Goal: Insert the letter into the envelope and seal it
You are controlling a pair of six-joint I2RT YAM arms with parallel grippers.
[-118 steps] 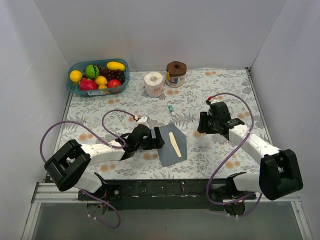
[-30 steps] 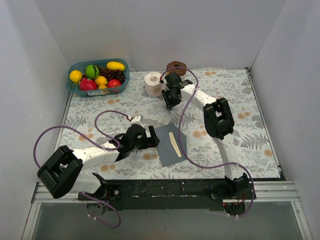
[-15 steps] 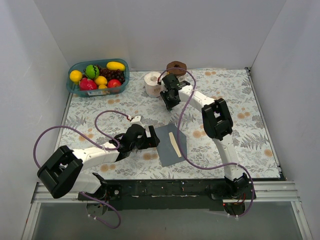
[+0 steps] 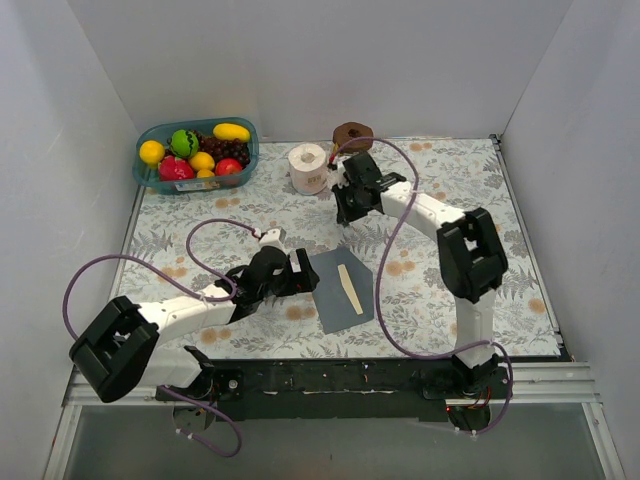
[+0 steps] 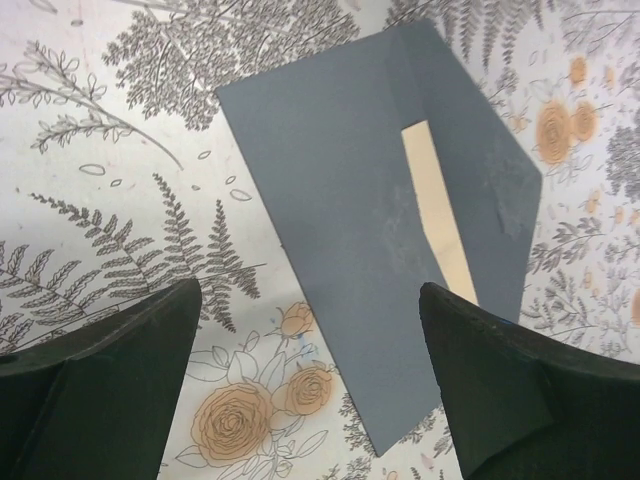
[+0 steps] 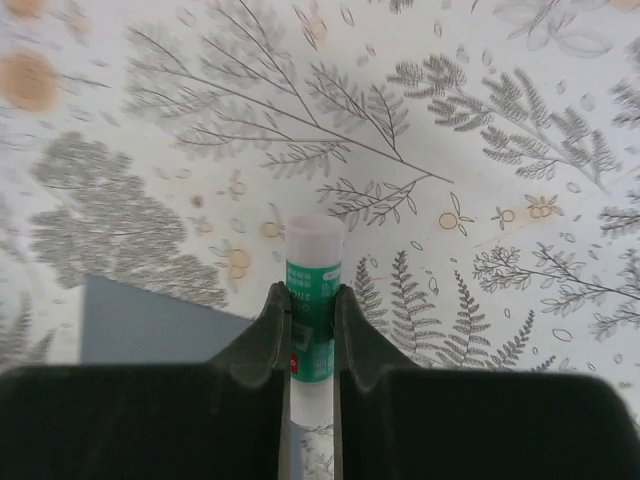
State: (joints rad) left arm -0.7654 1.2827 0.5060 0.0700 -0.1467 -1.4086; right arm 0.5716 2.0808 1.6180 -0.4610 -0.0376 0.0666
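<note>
The dark grey envelope [image 4: 345,292] lies flat near the front middle of the table. Only a narrow cream strip of the letter [image 4: 348,287] shows on it; grey paper covers the rest. My left gripper [image 4: 303,276] hovers open at the envelope's left edge, its fingers [image 5: 110,380] spread wide over the envelope [image 5: 350,250] and the letter strip [image 5: 437,220]. My right gripper [image 4: 346,210] is farther back, shut on a green-and-white glue stick [image 6: 315,250]. Both right fingertips [image 6: 277,320] press the stick's sides, with the cap poking out past them. A corner of the envelope [image 6: 150,325] shows below.
A blue basket [image 4: 143,172] of toy fruit stands at the back left. A white paper roll [image 4: 308,167] and a brown-topped jar [image 4: 352,135] stand at the back middle, close behind my right wrist. White walls enclose the floral tablecloth [image 4: 460,190].
My right gripper has closed on the glue stick and its arm has swung leftward. The left gripper stays open beside the envelope, shifted slightly.
</note>
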